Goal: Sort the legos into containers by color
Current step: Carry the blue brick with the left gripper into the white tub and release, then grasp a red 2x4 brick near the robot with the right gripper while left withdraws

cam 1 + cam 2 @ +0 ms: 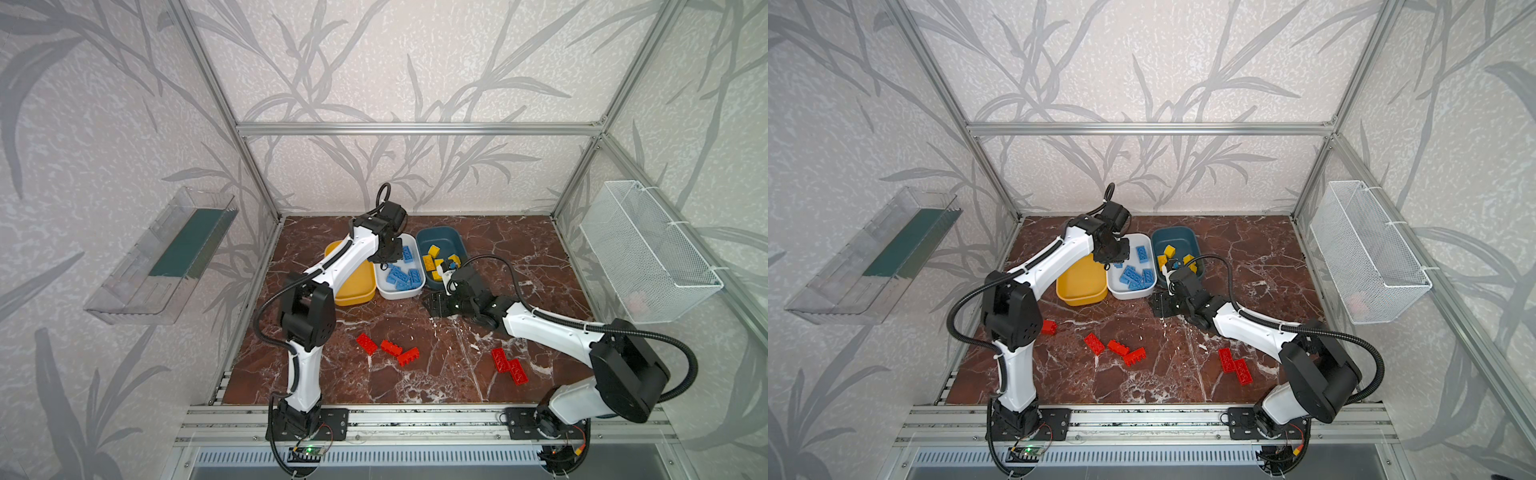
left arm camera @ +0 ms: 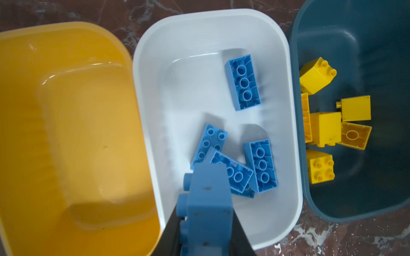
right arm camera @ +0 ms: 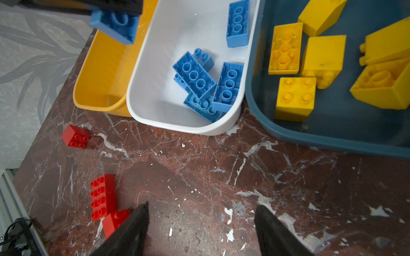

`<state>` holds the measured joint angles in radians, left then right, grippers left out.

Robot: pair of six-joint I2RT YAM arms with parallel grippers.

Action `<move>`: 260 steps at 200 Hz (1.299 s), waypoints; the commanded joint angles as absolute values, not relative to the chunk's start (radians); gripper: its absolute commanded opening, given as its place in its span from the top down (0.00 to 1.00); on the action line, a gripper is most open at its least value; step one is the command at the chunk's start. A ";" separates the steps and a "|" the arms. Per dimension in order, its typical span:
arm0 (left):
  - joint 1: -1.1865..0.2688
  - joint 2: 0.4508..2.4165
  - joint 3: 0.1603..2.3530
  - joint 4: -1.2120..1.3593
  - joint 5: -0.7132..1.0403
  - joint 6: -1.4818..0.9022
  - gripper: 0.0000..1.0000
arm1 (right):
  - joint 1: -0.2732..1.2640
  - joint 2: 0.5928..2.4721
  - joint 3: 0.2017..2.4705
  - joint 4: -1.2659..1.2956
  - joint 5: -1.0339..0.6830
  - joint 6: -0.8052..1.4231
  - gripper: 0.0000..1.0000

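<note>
Three containers stand side by side at the back: an empty yellow tub (image 1: 353, 291), a white tub (image 1: 399, 293) holding several blue legos (image 2: 243, 82), and a teal tub (image 1: 440, 237) holding several yellow legos (image 2: 326, 128). My left gripper (image 2: 204, 210) is shut on a blue lego (image 2: 207, 199), hanging above the white tub's side nearest the yellow tub. My right gripper (image 3: 202, 205) stands open and empty, low over bare table in front of the white and teal tubs. Red legos lie loose on the table: three (image 1: 391, 347) in the front middle, two (image 1: 509, 365) at the front right, one (image 1: 1049, 327) by the left arm.
A clear plastic tray (image 1: 166, 257) hangs on the left wall and a white wire basket (image 1: 648, 253) on the right wall. Metal frame posts edge the marble table (image 1: 457, 374). The right arm's forearm (image 1: 540, 328) stretches low across the table's right half.
</note>
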<state>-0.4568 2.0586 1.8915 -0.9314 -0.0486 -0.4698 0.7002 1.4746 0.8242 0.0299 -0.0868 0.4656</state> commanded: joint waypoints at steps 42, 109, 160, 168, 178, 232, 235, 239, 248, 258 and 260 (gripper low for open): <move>-0.454 2.169 1.997 -0.993 -0.014 -0.434 0.61 | 0.699 1.413 0.798 0.081 -0.048 0.469 0.22; -0.454 2.088 1.954 -0.962 -0.025 -0.439 0.16 | 0.712 1.370 0.813 0.037 -0.042 0.442 0.05; -0.455 1.876 1.827 -0.927 -0.055 -0.483 0.01 | 0.839 1.362 0.866 -0.127 0.078 0.380 0.01; -0.455 1.828 1.786 -0.910 -0.063 -0.490 0.01 | 0.863 1.361 0.865 -0.144 0.094 0.380 0.01; -0.455 1.765 1.737 -0.894 -0.078 -0.498 0.01 | 0.900 1.362 0.864 -0.161 0.111 0.386 0.01; -0.455 1.408 1.456 -0.834 -0.171 -0.507 0.01 | 1.088 1.502 0.902 -0.240 0.157 0.450 0.01; -0.455 1.387 1.440 -0.828 -0.175 -0.508 0.01 | 1.097 1.511 0.906 -0.243 0.157 0.453 0.01; -0.454 1.361 1.414 -0.819 -0.180 -0.509 0.01 | 1.109 1.523 0.910 -0.246 0.155 0.456 0.01; -0.455 1.299 1.361 -0.792 -0.185 -0.509 0.01 | 1.134 1.549 0.921 -0.253 0.150 0.464 0.01; -0.455 1.232 1.293 -0.761 -0.184 -0.502 0.01 | 1.159 1.578 0.937 -0.267 0.148 0.474 0.01; -0.455 1.218 1.282 -0.757 -0.185 -0.502 0.01 | 1.163 1.584 0.941 -0.271 0.148 0.477 0.01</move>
